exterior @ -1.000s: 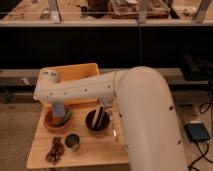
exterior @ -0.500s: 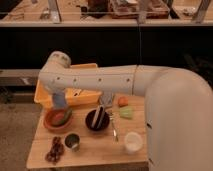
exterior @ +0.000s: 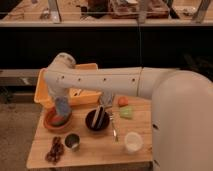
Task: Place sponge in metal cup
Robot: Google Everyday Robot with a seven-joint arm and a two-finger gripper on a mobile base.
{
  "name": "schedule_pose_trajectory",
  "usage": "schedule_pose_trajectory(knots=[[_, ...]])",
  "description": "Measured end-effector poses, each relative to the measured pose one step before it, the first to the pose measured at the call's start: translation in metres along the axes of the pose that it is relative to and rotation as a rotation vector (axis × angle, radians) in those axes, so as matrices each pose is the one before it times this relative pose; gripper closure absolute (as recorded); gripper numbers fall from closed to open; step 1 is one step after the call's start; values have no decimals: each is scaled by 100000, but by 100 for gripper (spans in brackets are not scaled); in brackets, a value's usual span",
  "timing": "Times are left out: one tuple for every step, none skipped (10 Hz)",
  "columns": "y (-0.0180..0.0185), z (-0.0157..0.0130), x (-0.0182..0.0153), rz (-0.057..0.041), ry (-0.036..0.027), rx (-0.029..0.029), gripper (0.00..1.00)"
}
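Note:
The metal cup (exterior: 73,141) stands small, round and dark near the table's front left. My arm reaches in from the right, and its gripper (exterior: 62,107) hangs over the red-brown bowl (exterior: 50,125) at the table's left, up and left of the cup. A light blue-grey block shape shows at the gripper's tip. I cannot tell whether it is the sponge or part of the gripper.
A dark bowl with utensils (exterior: 97,120) stands at the centre, with a spoon (exterior: 113,129) to its right. A white translucent cup (exterior: 133,142) is front right. A pale green piece (exterior: 126,112) and an orange thing (exterior: 122,101) lie behind it. A yellow bin (exterior: 82,95) stands at the back. Dark brown pieces (exterior: 54,150) lie front left.
The arm's bulk has drawn back to the right and uncovered the table's right side. The gripper stays over the red-brown bowl, a little higher than half a second ago.

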Motion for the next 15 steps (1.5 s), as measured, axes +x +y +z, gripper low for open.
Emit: schedule_pose_trajectory(knots=[[370, 116, -1052, -673, -2222, -619, 100], [573, -262, -970, -512, -1384, -788, 100], [515, -294, -1444, -652, -1610, -865, 100], [312, -109, -964, -384, -1294, -748, 100], [761, 108, -2052, -1006, -3228, -2129, 100], [842, 144, -1663, -813, -3406, -1599, 100], [387, -133, -682, -53, -1687, -321, 100], [48, -138, -516, -650, -1258, -80, 100], [-547, -447, -678, -1442, -1646, 1993, 100], [-247, -554, -787, -752, -1384, 1974, 100], [-129, -405, -355, -495, -697, 1687, 100], [-489, -465, -406, -1295, -1396, 2470, 100], [-354, -337, -324, -900, -1246, 1989, 100], [-292, -395, -342, -633, -1236, 2334, 100], [-118, -307, -237, -400, -1083, 2031, 100]])
